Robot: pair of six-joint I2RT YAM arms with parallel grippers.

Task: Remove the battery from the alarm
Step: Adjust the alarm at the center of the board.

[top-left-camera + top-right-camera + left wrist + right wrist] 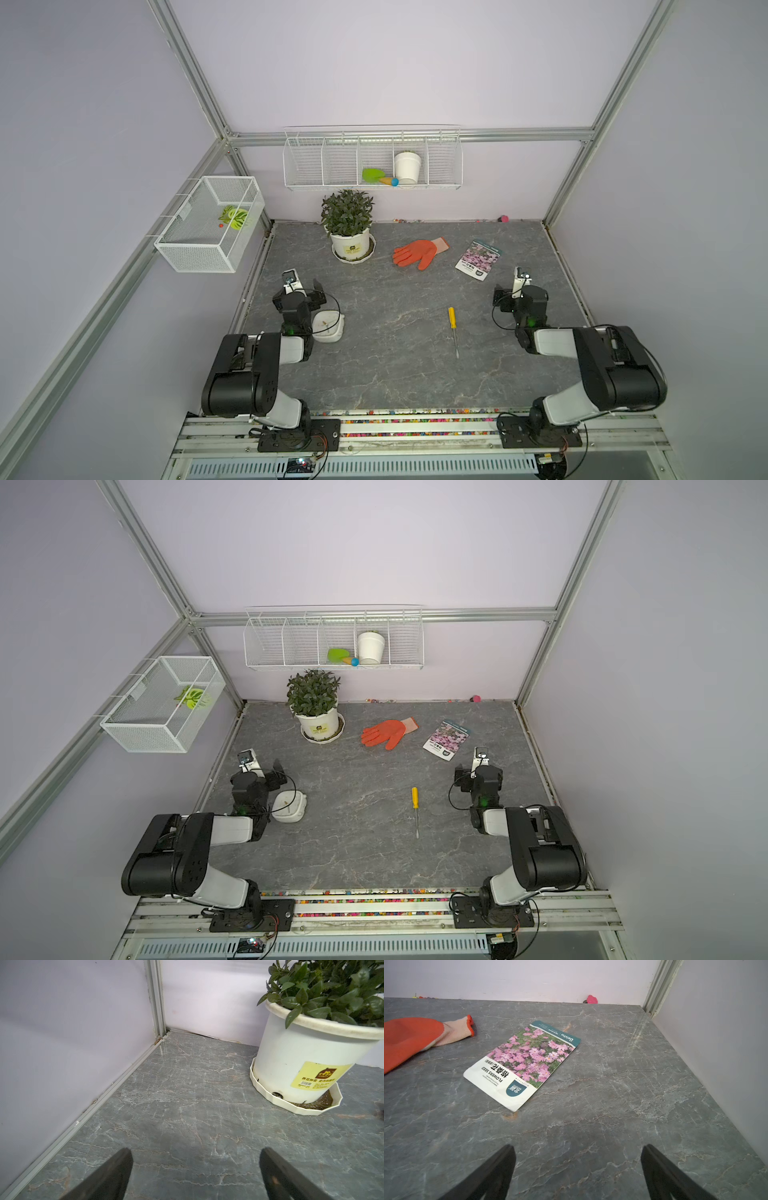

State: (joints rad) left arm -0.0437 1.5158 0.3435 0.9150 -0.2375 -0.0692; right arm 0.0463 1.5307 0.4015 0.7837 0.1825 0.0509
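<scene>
Empty and spread wide, the left gripper (pixel 193 1178) hangs over bare grey marbled tabletop (pixel 187 1105), aimed toward the far-left corner beside the white plastic pot of leafy green plant (pixel 301 1053). The right gripper (pixel 577 1174) is just as open and holds nothing. It faces the flower-printed seed packet (pixel 523 1064) and the orange knitted work glove (pixel 415 1036) on the far right. Both look parked in a ready pose, with no grasp begun.

In both top views the small white rounded-square plastic alarm clock (pixel 328 327) lies flat at the near left, just beside the left arm's wrist and partly hidden by it. Its dial seems to face up, so the back recess is probably underneath, which would explain why the battery cannot be seen. The clock likely needs turning over first. A yellow-handled screwdriver (pixel 453 328) lies mid-table, between the arms and well apart from the clock.
</scene>
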